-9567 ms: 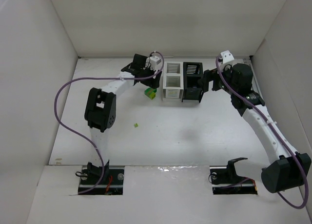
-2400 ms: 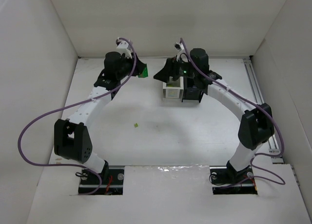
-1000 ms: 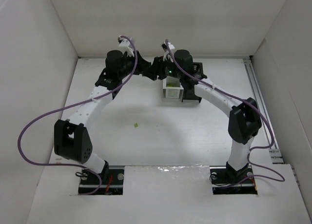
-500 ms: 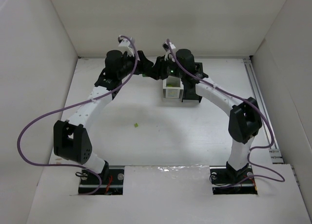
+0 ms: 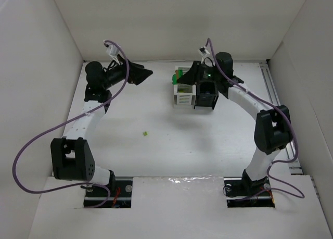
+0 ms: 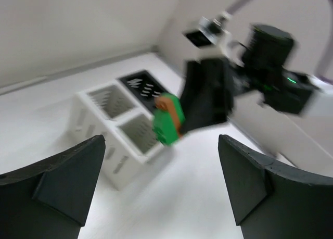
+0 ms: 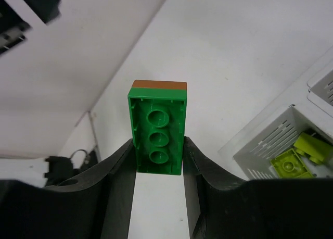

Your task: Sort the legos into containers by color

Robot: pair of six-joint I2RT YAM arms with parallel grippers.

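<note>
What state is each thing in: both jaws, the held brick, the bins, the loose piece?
Left jaws: open, empty.
Right jaws: shut on green brick.
Green brick: held, orange-brown brick joined.
White bin: holds yellow-green bricks.
Loose piece: lying on table.

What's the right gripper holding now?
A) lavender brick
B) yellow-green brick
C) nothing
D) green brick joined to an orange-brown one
D: the right gripper clamps a green brick with an orange-brown brick on its far end.
</note>
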